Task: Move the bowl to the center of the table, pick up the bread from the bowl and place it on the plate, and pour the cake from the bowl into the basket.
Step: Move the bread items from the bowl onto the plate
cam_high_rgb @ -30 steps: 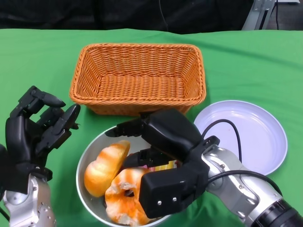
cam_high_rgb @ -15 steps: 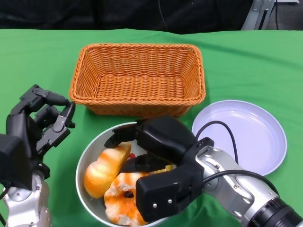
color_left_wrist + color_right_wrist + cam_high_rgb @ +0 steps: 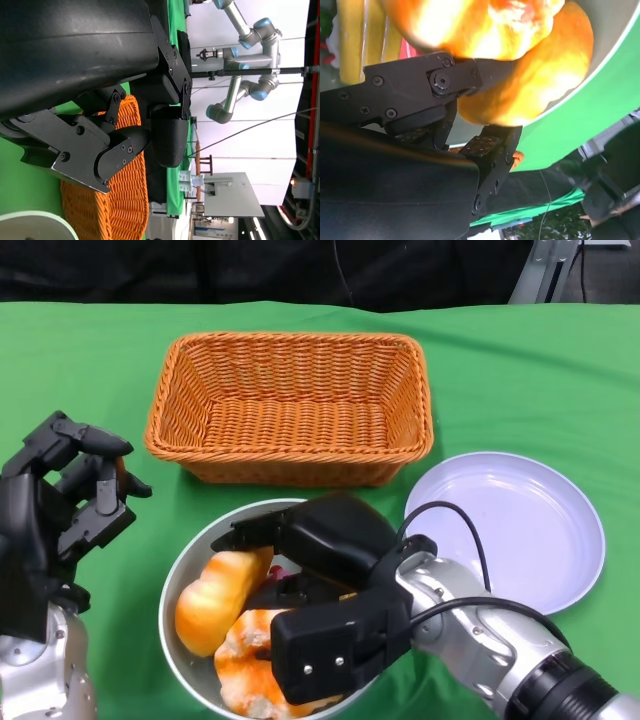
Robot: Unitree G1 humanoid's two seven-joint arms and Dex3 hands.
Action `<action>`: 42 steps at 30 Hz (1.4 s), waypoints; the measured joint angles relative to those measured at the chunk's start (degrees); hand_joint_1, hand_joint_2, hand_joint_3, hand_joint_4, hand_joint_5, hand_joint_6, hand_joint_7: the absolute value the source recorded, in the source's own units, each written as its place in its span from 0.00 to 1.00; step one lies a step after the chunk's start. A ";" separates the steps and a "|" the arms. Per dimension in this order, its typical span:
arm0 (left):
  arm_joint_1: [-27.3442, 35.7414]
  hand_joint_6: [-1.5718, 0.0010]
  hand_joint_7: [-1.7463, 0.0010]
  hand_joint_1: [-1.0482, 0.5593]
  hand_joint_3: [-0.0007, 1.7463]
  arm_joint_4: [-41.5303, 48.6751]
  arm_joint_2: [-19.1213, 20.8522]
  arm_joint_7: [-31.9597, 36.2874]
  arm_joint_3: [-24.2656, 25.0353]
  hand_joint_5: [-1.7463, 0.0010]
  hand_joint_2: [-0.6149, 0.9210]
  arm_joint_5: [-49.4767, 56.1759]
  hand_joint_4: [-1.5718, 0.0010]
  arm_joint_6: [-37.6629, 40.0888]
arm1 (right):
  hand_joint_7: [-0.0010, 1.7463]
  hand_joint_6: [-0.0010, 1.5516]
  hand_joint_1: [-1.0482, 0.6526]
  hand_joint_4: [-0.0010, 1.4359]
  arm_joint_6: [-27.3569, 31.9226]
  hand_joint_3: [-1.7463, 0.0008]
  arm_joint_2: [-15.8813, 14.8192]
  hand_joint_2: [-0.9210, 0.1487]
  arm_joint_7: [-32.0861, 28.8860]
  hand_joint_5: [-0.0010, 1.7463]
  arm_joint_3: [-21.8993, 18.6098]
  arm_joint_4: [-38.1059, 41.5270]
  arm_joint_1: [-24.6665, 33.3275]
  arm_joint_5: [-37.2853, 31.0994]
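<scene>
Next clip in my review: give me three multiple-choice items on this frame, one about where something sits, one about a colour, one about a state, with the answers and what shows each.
1. Where is the plate relative to the basket?
A. Inside it
B. Nearer the robot and to its right
C. Behind it, by the far table edge

2. What colour is the basket?
A. Orange
B. White
C. Blue

3. What is in the plate?
A. A bread
B. The bowl
C. Nothing

Answers: 1 B, the head view shows the plate right of and below the basket. 2 A, its woven walls are orange. 3 C, the plate's surface is bare, while the breads lie in the bowl under the right hand; the left hand hovers beside the bowl, holding nothing.
</scene>
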 measured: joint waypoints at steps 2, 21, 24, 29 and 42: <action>0.00 0.47 0.28 0.60 0.68 -0.30 -0.04 -0.01 -0.06 0.13 0.72 -0.09 0.47 0.04 | 0.02 0.48 0.29 0.49 -0.40 0.98 0.16 0.00 -0.52 0.25 0.30 1.02 -0.29 0.21; 0.75 0.46 0.27 0.63 0.67 -7.18 -0.35 -0.03 -0.68 0.11 0.74 -1.86 0.47 4.75 | 0.02 0.44 0.30 0.51 2.02 1.00 2.14 0.03 -1.45 0.22 3.07 6.05 -3.54 -0.49; 0.86 0.46 0.27 0.63 0.67 -7.58 -0.42 -0.03 -0.67 0.11 0.74 -1.86 0.48 5.12 | 0.02 0.45 0.32 0.53 2.04 1.00 2.14 0.03 -1.80 0.22 3.21 6.32 -3.58 -0.52; 1.03 0.47 0.25 0.63 0.67 -8.50 -0.65 -0.02 -0.80 0.09 0.74 -1.72 0.49 5.26 | 0.02 0.50 0.38 0.60 0.79 1.00 2.40 0.04 -6.09 0.24 3.84 8.21 -3.58 -1.20; 1.15 0.46 0.26 0.63 0.68 -7.76 -0.68 -0.01 -0.54 0.11 0.72 -1.69 0.48 4.30 | 0.40 0.49 0.39 0.44 -8.76 0.92 3.91 0.00 -19.05 0.71 2.63 15.85 -3.51 -0.48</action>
